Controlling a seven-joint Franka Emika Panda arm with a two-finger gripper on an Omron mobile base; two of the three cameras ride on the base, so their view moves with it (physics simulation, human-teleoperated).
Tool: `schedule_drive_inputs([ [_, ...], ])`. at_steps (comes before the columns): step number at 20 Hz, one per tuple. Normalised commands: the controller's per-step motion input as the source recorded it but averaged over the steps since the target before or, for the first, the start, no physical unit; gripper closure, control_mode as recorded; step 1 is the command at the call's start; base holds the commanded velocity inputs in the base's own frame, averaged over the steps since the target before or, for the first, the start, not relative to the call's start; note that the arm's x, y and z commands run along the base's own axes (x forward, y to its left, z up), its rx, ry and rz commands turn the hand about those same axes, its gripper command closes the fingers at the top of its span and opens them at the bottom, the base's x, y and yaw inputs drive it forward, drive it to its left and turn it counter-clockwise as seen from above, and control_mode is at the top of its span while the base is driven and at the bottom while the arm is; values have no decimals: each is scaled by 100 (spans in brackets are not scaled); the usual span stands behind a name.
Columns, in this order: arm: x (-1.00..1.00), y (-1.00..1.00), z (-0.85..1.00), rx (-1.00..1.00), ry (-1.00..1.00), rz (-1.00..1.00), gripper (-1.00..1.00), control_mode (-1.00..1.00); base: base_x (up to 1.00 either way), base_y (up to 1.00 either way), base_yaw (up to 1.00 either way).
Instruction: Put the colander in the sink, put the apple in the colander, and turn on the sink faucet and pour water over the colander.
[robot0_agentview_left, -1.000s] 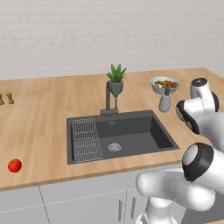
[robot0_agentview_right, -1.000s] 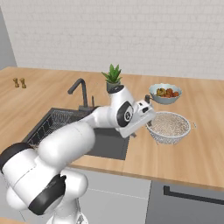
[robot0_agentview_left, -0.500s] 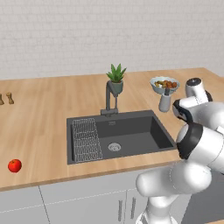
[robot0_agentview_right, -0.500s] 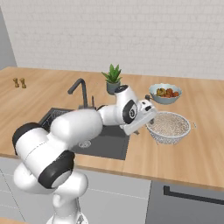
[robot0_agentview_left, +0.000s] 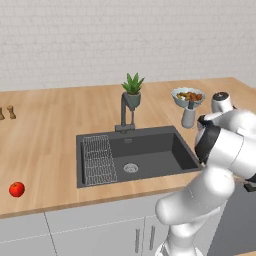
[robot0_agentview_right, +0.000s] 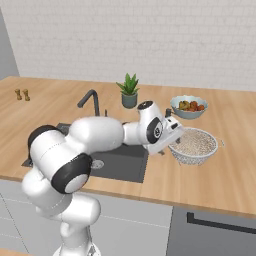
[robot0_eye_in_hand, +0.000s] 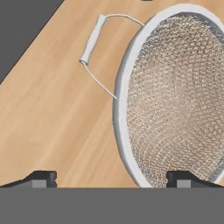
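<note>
The colander (robot0_agentview_right: 194, 145) is a silvery mesh bowl that stands on the wooden counter to the right of the sink (robot0_agentview_right: 125, 165). My gripper (robot0_agentview_right: 171, 144) hangs open just beside its left rim. In the hand view the colander (robot0_eye_in_hand: 175, 100) lies close ahead, and my gripper (robot0_eye_in_hand: 111, 180) straddles its near rim with wide-apart fingertips (robot0_eye_in_hand: 41, 178). A wire side handle (robot0_eye_in_hand: 92, 39) juts out over the wood. The red apple (robot0_agentview_left: 17, 189) lies on the counter far left of the sink (robot0_agentview_left: 150, 147). The dark faucet (robot0_agentview_left: 123, 112) stands behind the basin.
A white fruit bowl (robot0_agentview_right: 188, 106) stands behind the colander. A potted plant (robot0_agentview_left: 132, 90) stands by the faucet and a small grey bottle (robot0_agentview_left: 188, 117) near the bowl. A wire rack (robot0_agentview_left: 98, 160) fills the sink's left side. Two small shakers (robot0_agentview_left: 6, 113) stand far left.
My arm's elbow has risen higher and swung right, bringing the hand a little closer to the colander's rim. The gripper has stayed open. Nothing on the counter has moved.
</note>
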Motion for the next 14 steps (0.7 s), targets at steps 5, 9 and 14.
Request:
schedule_drive_inputs([
  [5,21,-12,-19,0,0,0,-100,-100,0,0,0],
  [9,16,-14,-20,0,0,0,-100,-100,0,0,0],
  [14,23,-14,-12,0,0,0,-100,-100,0,0,0],
])
